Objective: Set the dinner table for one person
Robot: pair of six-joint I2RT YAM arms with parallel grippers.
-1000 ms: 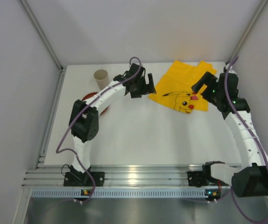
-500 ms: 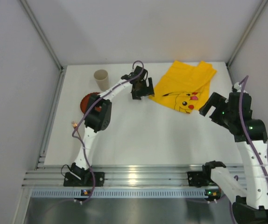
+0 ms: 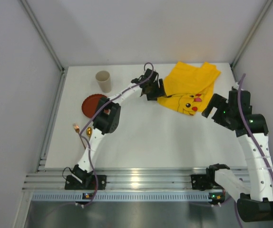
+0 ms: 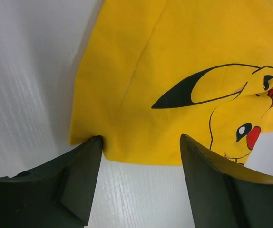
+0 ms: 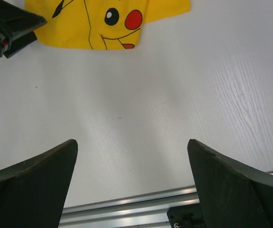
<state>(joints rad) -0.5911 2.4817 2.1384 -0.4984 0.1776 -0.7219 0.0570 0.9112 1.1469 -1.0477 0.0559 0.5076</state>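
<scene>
The dinner table (image 3: 141, 137) is the large white tabletop with an aluminium rail at its near edge. A yellow Pikachu-printed cloth (image 3: 189, 88) lies at the back right; it also shows in the left wrist view (image 4: 174, 80) and in the right wrist view (image 5: 98, 21). My left gripper (image 3: 158, 90) (image 4: 139, 142) is open at the cloth's near-left corner, jaws either side of its edge. My right gripper (image 3: 212, 110) (image 5: 132, 147) is open and empty above bare table to the right of the cloth. A red plate (image 3: 92, 103), a beige cup (image 3: 103, 80) and small cutlery (image 3: 82, 129) lie at the left.
White walls enclose the table on three sides. The aluminium rail (image 3: 141, 180) and both arm bases run along the near edge; the rail also shows in the right wrist view (image 5: 127, 209). The left gripper's dark body appears in the right wrist view (image 5: 8, 26).
My left gripper has moved right to the cloth's near-left corner. My right arm has pulled back from the cloth toward the near edge. More of the plate and cutlery has come into view.
</scene>
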